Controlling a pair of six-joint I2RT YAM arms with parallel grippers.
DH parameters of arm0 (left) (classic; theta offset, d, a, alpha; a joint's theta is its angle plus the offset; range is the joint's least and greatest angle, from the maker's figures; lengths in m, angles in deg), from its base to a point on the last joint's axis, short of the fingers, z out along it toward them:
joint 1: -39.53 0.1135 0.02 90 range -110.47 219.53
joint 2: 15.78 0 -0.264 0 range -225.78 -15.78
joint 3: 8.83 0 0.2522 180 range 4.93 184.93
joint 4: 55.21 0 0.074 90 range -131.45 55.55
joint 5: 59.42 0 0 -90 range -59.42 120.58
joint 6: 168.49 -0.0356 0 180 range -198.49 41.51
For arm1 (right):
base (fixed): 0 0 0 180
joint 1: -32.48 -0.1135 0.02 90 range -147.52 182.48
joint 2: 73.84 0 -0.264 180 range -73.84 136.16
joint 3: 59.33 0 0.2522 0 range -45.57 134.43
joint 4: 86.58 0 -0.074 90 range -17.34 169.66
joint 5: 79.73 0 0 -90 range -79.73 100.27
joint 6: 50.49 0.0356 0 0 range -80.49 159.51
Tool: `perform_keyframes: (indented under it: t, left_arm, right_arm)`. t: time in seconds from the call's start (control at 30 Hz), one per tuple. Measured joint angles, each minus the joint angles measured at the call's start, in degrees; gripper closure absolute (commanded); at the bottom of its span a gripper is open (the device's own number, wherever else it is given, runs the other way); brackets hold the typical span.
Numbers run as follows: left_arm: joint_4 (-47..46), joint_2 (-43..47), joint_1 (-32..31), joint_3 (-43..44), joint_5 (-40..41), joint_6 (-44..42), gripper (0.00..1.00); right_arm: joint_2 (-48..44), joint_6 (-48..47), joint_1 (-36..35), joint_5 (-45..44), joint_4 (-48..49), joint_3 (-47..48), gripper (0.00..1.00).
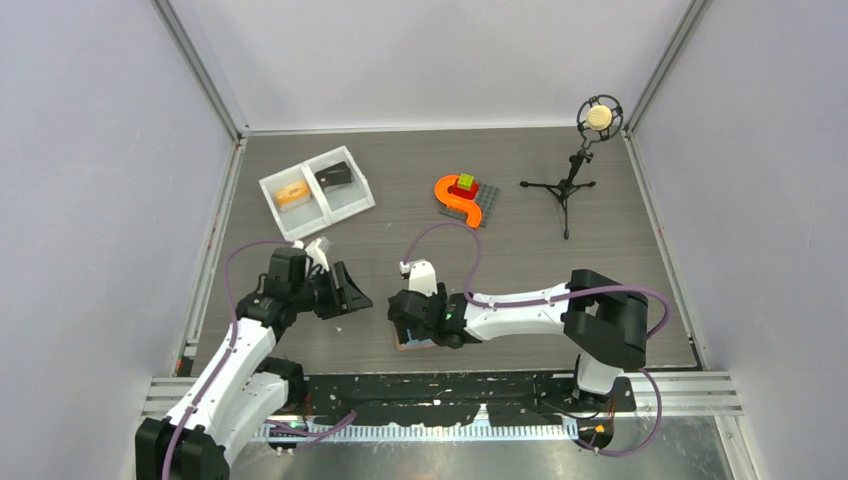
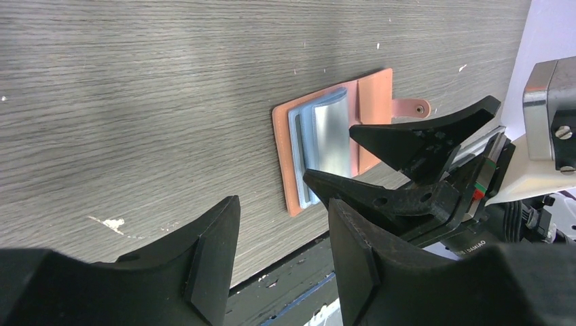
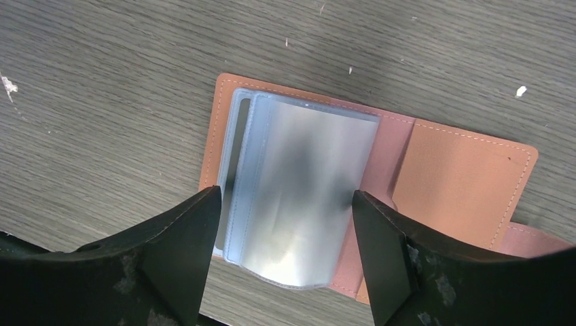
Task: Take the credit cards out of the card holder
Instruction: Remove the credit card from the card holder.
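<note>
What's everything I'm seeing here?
card holder: one, salmon-brown, light blue pockets, open, near edge
tray: one, white, far left
tray contents: two, orange-yellow and dark, one per compartment
toy blocks: one cluster, orange, red, green, grey, far middle
microphone: one, cream on black tripod, far right
table: one, grey wood, underneath
left claw: one, black, open, empty, left of card holder
right claw: one, black, open over the card holder's pockets

Grey wood-grain surface (image 1: 540,260) bears a white divided tray (image 1: 278,211) at eleven o'clock, an orange curved toy (image 1: 452,195) at twelve, a black microphone tripod (image 1: 566,186) at one, and a salmon-brown card holder (image 3: 469,176) at six.
</note>
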Motion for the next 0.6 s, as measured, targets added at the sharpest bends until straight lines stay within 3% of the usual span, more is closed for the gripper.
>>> perform_keyframes:
  t: [0.37,0.53,0.6]
  left_arm:
    - [0.1,1.3,0.0,0.0,0.7,0.0,0.46]
    - [0.0,1.6,0.0,0.0,1.3,0.0,0.45]
    - [-0.1,1.6,0.0,-0.2,1.3,0.0,0.46]
  right_arm:
    - [0.8,0.0,0.0,-0.2,0.0,0.0,0.31]
    - [0.8,0.3,0.0,-0.6,0.4,0.0,0.55]
    - [0.8,0.7,0.0,-0.8,1.2,0.0,0.59]
